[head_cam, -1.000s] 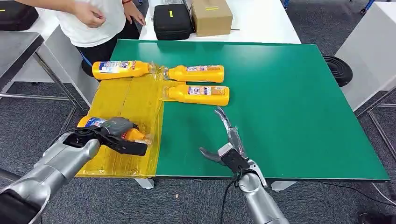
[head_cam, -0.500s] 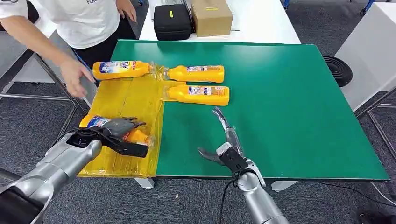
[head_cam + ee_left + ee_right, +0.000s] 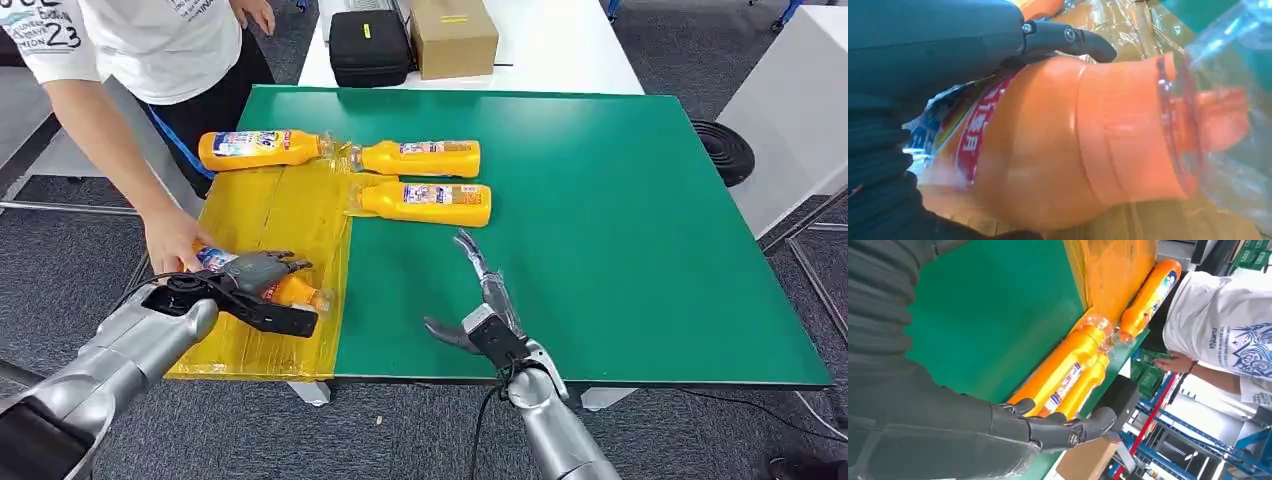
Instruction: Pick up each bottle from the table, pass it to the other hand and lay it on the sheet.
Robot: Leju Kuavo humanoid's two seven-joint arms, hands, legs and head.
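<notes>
Placement is the step in hand: the left hand (image 3: 262, 283) has its fingers (image 3: 1068, 37) opened out over a bottle (image 3: 290, 291) lying on the yellow sheet (image 3: 285, 215), near the sheet's front edge, and by my judgement it is being laid down rather than lifted. A person's hand (image 3: 175, 240) touches that bottle's base at the sheet's outer side. The right hand (image 3: 478, 300) hovers over the green worktop (image 3: 620, 220) beside the sheet, fingers spread and holding nothing. One bottle rests at the sheet's far edge; two more lie just off it on the worktop. Next, the left hand should lift away, then the right hand reach for the nearer bottle.
</notes>
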